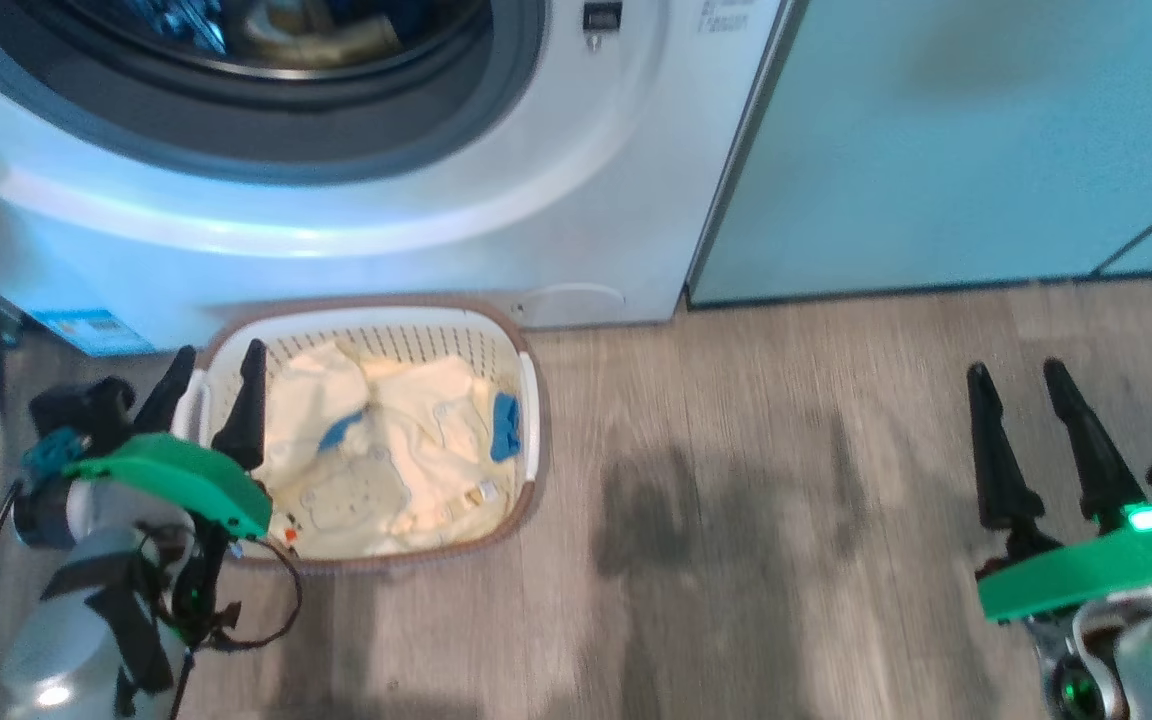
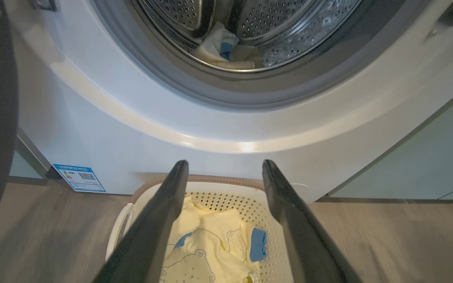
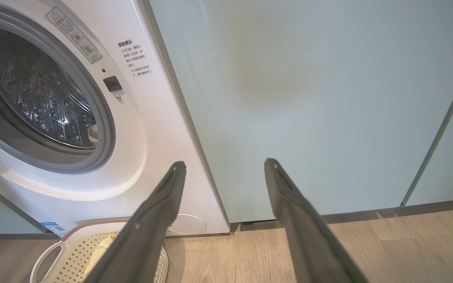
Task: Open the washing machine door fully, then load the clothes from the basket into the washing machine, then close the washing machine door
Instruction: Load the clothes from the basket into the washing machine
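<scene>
Here our left hand [image 1: 214,368] spreads open and empty above the left rim of the basket [image 1: 528,345]; clothes [image 1: 416,440] lie inside, just before the open washer [image 1: 586,200]. Our right hand [image 1: 1016,372] gapes empty, well to the right.

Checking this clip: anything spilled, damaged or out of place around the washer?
Only a faint brownish smudge on the pale teal cabinet panel beside the big white front-loading washing machine. The soft pale yellow clothes lie inside the small cream perforated basket; none on the visible wood floor.
</scene>
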### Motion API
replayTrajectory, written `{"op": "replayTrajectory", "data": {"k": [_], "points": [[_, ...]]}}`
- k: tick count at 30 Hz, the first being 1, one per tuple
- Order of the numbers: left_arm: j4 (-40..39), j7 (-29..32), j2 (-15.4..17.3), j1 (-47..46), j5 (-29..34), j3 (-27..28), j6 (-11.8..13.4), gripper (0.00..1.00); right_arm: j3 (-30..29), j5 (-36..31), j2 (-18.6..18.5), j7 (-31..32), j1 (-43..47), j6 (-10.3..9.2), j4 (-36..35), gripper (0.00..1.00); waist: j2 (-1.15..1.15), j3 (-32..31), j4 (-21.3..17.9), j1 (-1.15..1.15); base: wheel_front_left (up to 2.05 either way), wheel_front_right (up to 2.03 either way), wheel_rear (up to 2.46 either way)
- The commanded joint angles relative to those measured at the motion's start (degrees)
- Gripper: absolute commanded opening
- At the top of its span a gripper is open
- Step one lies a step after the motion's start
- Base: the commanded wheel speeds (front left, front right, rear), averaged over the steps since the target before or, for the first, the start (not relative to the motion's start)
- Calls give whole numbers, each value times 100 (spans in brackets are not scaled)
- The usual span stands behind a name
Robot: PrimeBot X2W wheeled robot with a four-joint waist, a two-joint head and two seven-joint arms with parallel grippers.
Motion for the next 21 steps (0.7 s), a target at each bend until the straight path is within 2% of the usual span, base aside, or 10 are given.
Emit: {"op": "replayTrajectory", "data": {"k": [1,5,8,12,21], "points": [[-353,-58,85,73,146,474,-47,100,38,46,-70,-37,81,2,-136,100,-1,-349,88,1,0,0,0],[-802,-58,-143,513,381,1024,-106,100,-26,65,-102,-37,292,2,-109,100,-1,-678,156,1,0,0,0],[-994,-58,-256,770,497,1237,-132,100,-76,77,-122,-37,441,2,-82,100,-1,-903,227,1,0,0,0],[-1127,-58,-279,1029,591,1387,-145,100,-109,90,-137,-37,600,2,-75,100,-1,-1165,312,1,0,0,0],[-1419,-58,-333,1357,611,1354,-149,100,-172,100,-121,-37,818,2,-94,100,-1,-1423,424,1,0,0,0]]}}
